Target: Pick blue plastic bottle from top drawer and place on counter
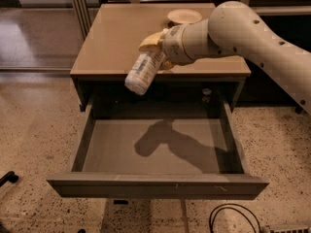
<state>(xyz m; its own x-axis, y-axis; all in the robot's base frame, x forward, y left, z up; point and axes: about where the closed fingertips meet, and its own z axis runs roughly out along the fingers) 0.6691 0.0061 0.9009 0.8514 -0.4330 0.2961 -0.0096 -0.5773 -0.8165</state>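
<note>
My gripper is shut on the blue plastic bottle, a clear bottle with a pale blue-and-white label. I hold it tilted, its lower end hanging over the front edge of the counter, above the back of the top drawer. The drawer is pulled fully open and its grey floor shows only the arm's shadow. The bottle's upper end is hidden inside the gripper's yellowish fingers.
A white bowl sits at the counter's back right. My arm reaches in from the right over the counter. A black cable lies on the speckled floor at the lower right. A dark object lies at the far left.
</note>
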